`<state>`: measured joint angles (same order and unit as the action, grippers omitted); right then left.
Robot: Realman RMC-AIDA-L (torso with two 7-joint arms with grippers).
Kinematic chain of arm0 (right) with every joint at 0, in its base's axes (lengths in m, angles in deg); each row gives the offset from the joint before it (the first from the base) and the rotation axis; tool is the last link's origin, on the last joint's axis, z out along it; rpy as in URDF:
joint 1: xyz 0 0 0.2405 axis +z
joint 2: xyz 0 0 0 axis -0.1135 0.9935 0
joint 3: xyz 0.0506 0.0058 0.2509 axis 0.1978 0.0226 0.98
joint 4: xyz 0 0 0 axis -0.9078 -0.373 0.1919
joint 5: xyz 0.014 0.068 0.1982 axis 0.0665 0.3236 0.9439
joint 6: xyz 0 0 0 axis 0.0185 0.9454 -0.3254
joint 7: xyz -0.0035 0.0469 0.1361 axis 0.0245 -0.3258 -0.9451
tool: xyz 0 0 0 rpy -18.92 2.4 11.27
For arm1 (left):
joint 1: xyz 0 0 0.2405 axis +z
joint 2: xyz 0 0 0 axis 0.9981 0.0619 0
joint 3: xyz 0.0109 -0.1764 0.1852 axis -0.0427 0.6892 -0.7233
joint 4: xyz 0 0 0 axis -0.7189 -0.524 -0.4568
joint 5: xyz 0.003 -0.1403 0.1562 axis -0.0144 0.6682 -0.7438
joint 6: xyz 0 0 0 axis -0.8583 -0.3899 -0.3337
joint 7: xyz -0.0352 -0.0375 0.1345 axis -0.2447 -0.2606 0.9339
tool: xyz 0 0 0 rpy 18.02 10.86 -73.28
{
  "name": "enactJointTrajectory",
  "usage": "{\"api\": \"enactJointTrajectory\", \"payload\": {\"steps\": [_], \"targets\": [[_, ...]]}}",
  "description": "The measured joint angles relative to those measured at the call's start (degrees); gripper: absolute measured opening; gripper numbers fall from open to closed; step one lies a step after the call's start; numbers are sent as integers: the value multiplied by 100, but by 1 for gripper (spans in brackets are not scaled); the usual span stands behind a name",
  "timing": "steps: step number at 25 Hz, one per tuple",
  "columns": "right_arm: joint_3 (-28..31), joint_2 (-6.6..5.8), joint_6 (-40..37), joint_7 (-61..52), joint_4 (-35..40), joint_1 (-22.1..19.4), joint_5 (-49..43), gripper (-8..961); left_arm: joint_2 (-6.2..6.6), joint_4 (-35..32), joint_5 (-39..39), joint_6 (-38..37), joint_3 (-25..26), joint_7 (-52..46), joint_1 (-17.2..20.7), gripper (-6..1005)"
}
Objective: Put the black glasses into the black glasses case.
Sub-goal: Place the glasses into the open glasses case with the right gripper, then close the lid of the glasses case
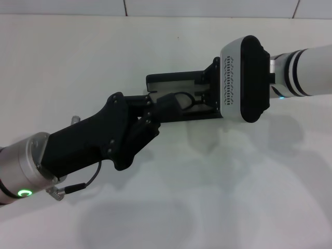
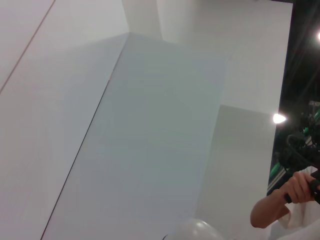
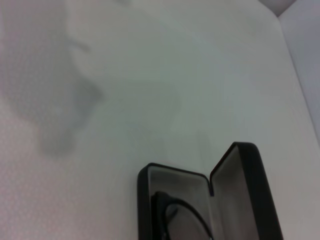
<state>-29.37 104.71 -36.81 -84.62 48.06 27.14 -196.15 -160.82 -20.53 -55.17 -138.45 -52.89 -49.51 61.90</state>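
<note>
Down on the left of the head view: the left arm, silver and black, with a small green light (image 1: pixel 23 193) near its end and a thin cable (image 1: pixel 85 182) hanging under it. Stretched up and across the white tabletop (image 1: pixel 78 62) toward the middle.

At its tip: the left pincer (image 1: pixel 165 106), black, high over the left end of the black glasses case (image 1: pixel 171 79). Black on black there, almost shut, but cannot tell if hold of anything.

In the middle: the black glasses case, lying open on the tabletop, lid up along the far side. Inside the case: the black glasses (image 1: pixel 182 98), only a bit of thin dark rim showing between the two pincers.

On the right: the right arm, white, coming in from the side with a big grey and black block at its wrist. In front of the block: the right pincer (image 1: pixel 210 92), over the right end of the case. Only a little open; cannot tell if touching the case.

From the right wrist view: the case (image 3: pixel 245 190) open, grey and soft inside, lid tilted up. The black glasses (image 3: pixel 182 217) lying in the bottom half, one round lens in sight. All around: plain white tabletop (image 3: pixel 125 100) with soft grey shadows.

From the left wrist view: pale walls, and a person's hand at the lower right, with a dark area behind it.
</note>
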Motion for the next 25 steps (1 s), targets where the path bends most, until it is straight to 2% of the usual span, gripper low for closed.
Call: {"api": "enactJointTrajectory", "payload": {"steps": [2,7,12,15,18,20,24,25], "targets": [[-2,0,-20,-21,54,-23,1,172,-1,0,-1,0,0,0,7,45],[-89,0,-69,-38,305,-187,64,183,3,0,-10,-6,0,0,14,45],[-128,-1,-196,-181,819,-600,139,183,37,0,-4,-18,39,-3,-3,46],[-9,-3,-336,-320,1160,-914,531,183,99,-37,-28,-31,197,-40,-6,46],[471,-16,-747,-352,1491,-1360,1459,183,292,-75,-19,-29,346,-67,-74,46],[1032,-23,-1341,-322,1584,-1639,2245,184,453,-61,-68,35,500,-125,-217,46],[2597,-50,-3343,153,1215,-2173,3855,184,816,-52,-394,513,667,-509,-828,47],[3149,-58,-3893,353,1017,-2323,4167,184,887,-58,-523,681,669,-594,-1018,47]]}}
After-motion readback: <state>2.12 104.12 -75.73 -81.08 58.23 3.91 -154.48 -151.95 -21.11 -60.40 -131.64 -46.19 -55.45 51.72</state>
